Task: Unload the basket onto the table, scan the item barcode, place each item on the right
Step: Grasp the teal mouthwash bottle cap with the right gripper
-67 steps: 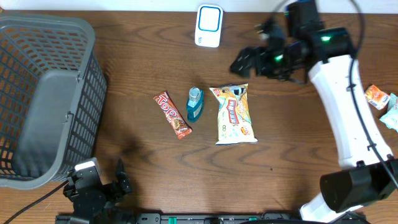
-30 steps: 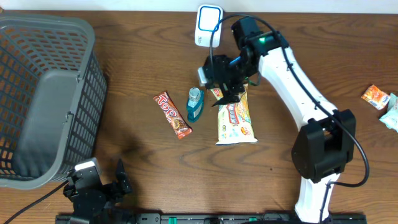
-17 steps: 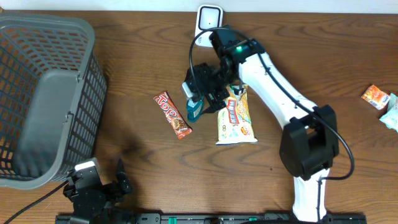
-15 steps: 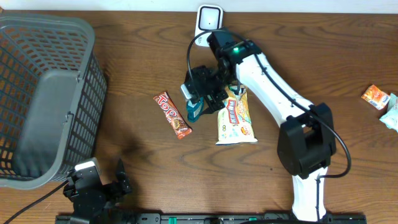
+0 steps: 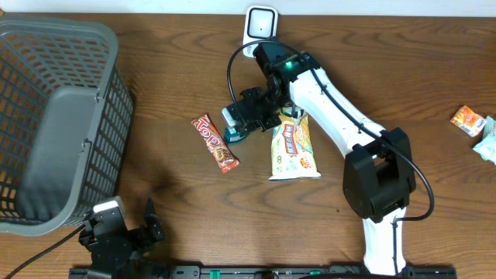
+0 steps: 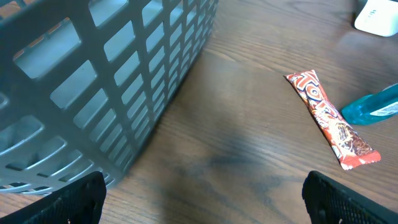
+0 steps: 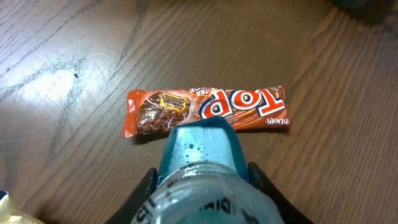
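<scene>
Teal bottle (image 5: 235, 133) sits mid-surface, btwn a red "Top" candy bar (image 5: 215, 143) on one side and a yellow snack bag (image 5: 293, 146) on the other, just beside both. R end effector (image 5: 242, 124) is down over it, narrowed onto it. In the R wrist view the black fingers (image 7: 144, 186) press against both sides of the bottle's clear body, w/ the teal part poking out ahead and the candy bar lying crosswise just beyond. Can't tell if the bottle is off the wood surface (image 5: 155, 194) or resting on it.

White scanner (image 5: 261, 25) stands at the far edge, a bit beyond the R arm's wrist, apart from the bottle.

L end effector (image 6: 205, 202) is parked raised at the near edge by the grey mesh basket (image 5: 116, 132), fingers spread wide, nothing btwn them. Its cam sees the basket wall, the candy bar and the bottle's teal end at frame edge.

Two small packets (image 5: 469, 120) lie at the far R edge, well apart from the rest.
</scene>
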Motion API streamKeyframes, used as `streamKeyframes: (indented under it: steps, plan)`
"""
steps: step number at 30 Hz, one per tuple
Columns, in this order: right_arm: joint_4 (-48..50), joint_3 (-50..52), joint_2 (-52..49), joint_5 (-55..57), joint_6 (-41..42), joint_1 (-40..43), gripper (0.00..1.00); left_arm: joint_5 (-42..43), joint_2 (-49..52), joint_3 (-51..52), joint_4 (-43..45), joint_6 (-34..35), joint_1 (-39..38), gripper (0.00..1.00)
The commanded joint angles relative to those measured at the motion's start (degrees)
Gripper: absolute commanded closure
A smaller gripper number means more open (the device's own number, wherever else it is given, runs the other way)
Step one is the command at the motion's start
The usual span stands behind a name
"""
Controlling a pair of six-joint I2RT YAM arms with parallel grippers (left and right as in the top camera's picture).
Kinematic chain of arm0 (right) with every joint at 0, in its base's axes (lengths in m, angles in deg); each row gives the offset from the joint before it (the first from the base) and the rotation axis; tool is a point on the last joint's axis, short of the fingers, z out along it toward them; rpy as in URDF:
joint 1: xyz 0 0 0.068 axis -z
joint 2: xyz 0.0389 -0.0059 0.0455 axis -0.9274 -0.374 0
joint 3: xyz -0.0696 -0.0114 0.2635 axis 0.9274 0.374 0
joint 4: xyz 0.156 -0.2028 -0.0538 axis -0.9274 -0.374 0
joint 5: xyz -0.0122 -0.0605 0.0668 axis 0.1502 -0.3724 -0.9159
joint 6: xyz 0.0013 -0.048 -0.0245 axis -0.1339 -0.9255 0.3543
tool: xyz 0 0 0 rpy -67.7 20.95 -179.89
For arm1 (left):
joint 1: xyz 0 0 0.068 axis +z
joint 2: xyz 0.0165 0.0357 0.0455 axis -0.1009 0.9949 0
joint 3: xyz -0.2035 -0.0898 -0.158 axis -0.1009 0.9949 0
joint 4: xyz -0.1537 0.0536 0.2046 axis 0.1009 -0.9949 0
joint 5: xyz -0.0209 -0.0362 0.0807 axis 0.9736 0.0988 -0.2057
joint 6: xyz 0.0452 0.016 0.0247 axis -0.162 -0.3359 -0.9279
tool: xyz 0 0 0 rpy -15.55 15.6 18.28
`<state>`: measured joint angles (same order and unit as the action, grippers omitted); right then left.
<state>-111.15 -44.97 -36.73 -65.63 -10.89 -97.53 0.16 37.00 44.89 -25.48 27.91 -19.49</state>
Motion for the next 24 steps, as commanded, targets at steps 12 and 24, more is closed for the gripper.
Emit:
streamKeyframes:
  steps: [12, 24]
  plan:
    - [17.64, 0.02, -0.28, 15.65, 55.82, -0.07, 0.74, -0.76, -0.09, -0.15, 0.04, 0.11, 0.13, 0.02]
    - [19.26, 0.02, -0.28, 15.69, 72.46, -0.07, 0.36, -0.76, -0.09, -0.15, 0.04, 0.11, 0.13, 0.02]
